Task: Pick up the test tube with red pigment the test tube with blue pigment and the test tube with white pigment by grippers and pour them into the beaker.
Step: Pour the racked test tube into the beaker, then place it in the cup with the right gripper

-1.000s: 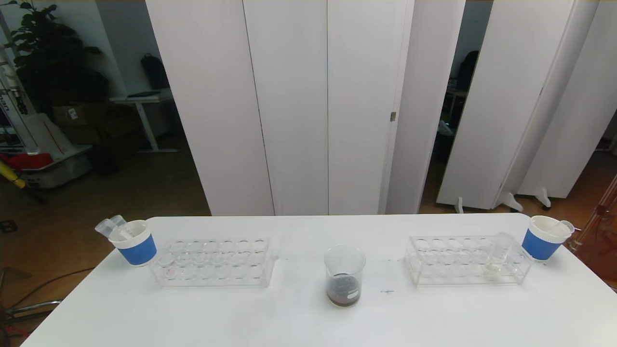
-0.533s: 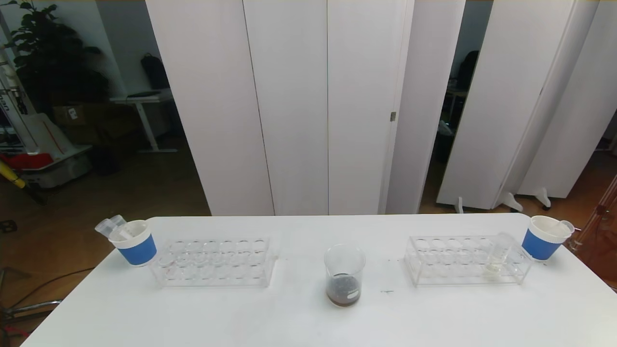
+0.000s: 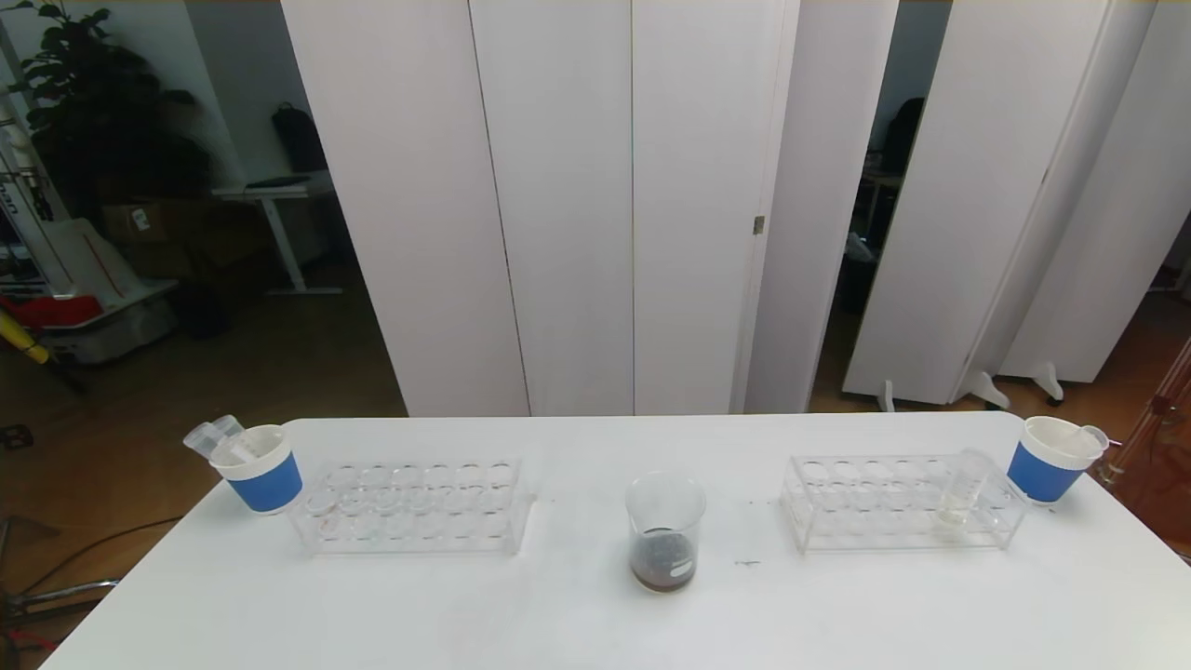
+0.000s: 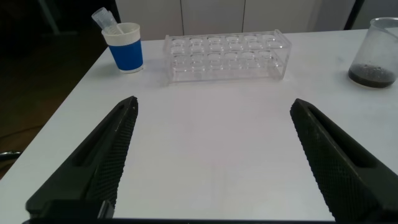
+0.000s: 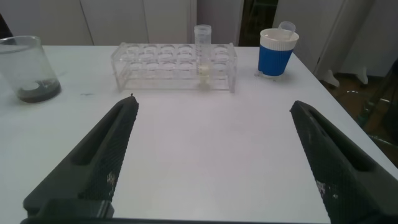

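The beaker (image 3: 664, 530) stands at the table's middle front with a dark brownish layer at its bottom; it also shows in the left wrist view (image 4: 378, 53) and the right wrist view (image 5: 28, 68). The test tube with white pigment (image 3: 960, 489) stands upright in the right rack (image 3: 898, 502), seen again from the right wrist (image 5: 203, 53). No test tube with red pigment or blue pigment is in view. My left gripper (image 4: 212, 102) and right gripper (image 5: 212, 102) hover open over bare table near the front edge, both outside the head view.
An empty clear rack (image 3: 414, 507) sits at the left. A blue-and-white paper cup (image 3: 265, 475) with clear tubes (image 3: 212, 435) stands at the far left corner. Another cup (image 3: 1050, 461) stands at the far right corner.
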Robot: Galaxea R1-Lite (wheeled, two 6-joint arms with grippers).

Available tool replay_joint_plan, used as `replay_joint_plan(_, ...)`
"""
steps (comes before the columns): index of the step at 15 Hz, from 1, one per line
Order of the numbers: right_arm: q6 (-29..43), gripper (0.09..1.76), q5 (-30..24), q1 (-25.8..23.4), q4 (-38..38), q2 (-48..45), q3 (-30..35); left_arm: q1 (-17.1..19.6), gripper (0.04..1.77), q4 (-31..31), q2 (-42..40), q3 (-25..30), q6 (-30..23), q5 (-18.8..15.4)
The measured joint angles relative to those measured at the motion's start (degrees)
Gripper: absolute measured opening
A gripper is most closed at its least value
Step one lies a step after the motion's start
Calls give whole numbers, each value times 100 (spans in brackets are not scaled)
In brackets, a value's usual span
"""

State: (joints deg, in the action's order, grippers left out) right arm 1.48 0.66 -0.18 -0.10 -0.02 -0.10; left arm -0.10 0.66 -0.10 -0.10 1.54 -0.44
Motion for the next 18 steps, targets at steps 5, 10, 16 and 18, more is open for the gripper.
replay_joint_plan(5,43,175,49,0,550,43,-500,0,175,0,0,0,-2,0)
replay_joint_plan(10,78,175,83,0,939,834,-1971,0,175,0,2,0,-5,0)
replay_joint_plan(16,87,175,127,-15,822,2538,-3330,0,175,0,2,0,-5,0)
replay_joint_plan(18,150,175,132,-56,445,3196,-3579,0,175,0,2,0,-5,0)
